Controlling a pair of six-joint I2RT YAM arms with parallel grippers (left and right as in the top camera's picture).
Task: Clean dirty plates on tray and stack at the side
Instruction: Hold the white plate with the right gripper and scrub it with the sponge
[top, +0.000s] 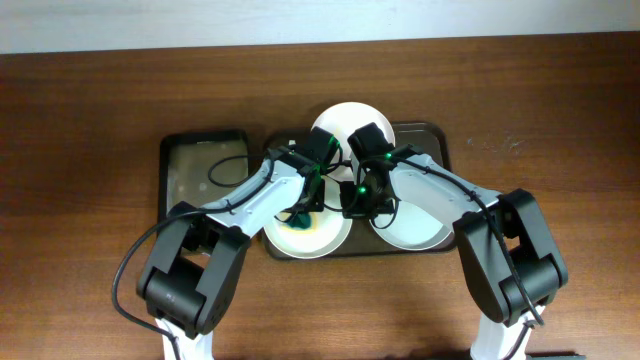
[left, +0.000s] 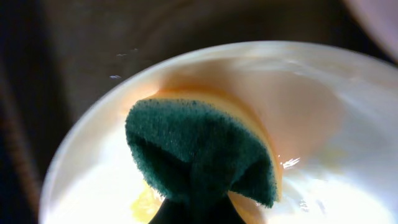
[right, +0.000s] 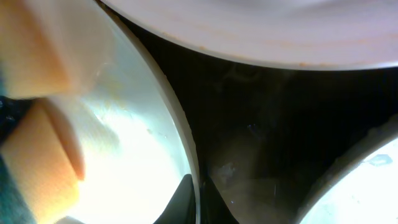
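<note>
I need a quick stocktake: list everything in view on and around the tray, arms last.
plates: three, white, all on the large tray; one far, two near, the near-left one smeared yellow
large tray: one, brownish-grey, table centre
sponge: one, green over yellow, on the near-left plate
small tray: one, dark, left of the large tray
cable: one, black, looping over the small tray
table: one, brown wood
left gripper: over the near-left plate, jaws shut on the sponge
right gripper: between the two near plates, by the near-left rim; jaws shut
</note>
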